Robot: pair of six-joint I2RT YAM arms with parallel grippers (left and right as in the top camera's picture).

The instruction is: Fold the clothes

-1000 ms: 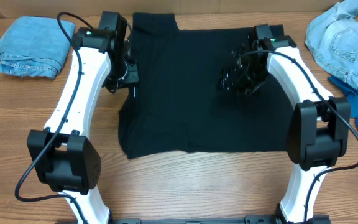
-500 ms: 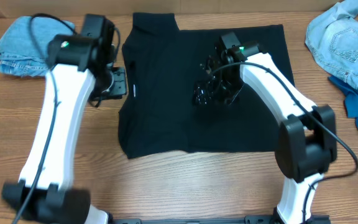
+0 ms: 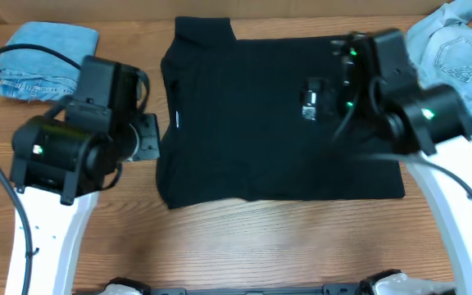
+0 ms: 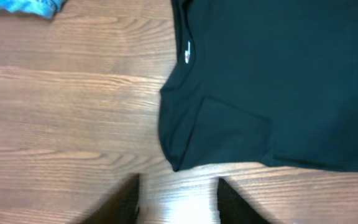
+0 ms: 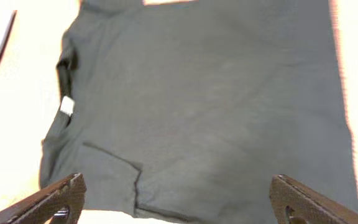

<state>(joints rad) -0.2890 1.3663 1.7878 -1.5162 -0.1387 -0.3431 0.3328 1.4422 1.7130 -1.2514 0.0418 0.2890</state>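
**Black tee flat on the table, both grippers empty**

Overhead: got a black T-shirt (image 3: 252, 123) spread flat mid wooden table (image 3: 244, 246), folded denim (image 3: 46, 61) at far left, crumpled denim pile (image 3: 449, 45) at far right. Left gripper (image 3: 147, 138) just beside the shirt's left edge, right gripper (image 3: 311, 98) over the shirt.

Left wrist: fingers partly apart, nothing between them, over bare wood near the shirt's corner. White tag (image 4: 187, 53) showing.

Right wrist: fingers spread wide, gripping nothing, shirt below.

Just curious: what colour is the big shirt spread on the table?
A plain black fabric T-shirt; clearest overhead.
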